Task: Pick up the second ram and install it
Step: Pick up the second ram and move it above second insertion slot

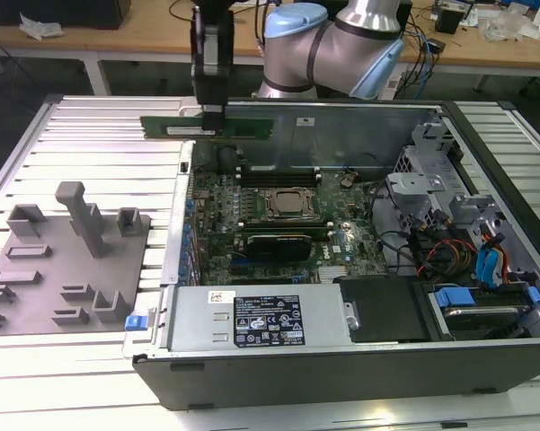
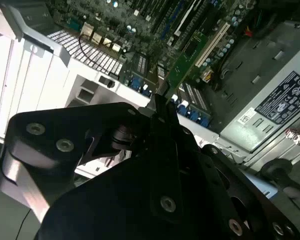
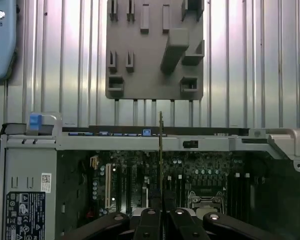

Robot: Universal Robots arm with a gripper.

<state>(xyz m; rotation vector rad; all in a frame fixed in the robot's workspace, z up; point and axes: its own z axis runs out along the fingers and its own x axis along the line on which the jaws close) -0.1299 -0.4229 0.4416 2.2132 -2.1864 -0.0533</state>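
White ribbed metal tabletop [image 1: 99, 135], carrying two things on my feed.
I see a flat grey plastic holder tray [image 1: 117, 269] with upright posts near the tabletop's edge at the exterior view's left. Just beside it an open black-and-grey computer case [image 1: 341, 373] lies on its side, covering the middle.

Bright room light. Glare whitens the ribbed tabletop [image 2: 5, 80] in the second wrist view; my jaws sit shadowed. Case interior [image 3: 140, 180] dim in the first wrist view.

Robotics lab: opened computer case [image 1: 341, 382], slatted metal table [image 1: 90, 144], cable-strewn benches [image 1: 153, 38].
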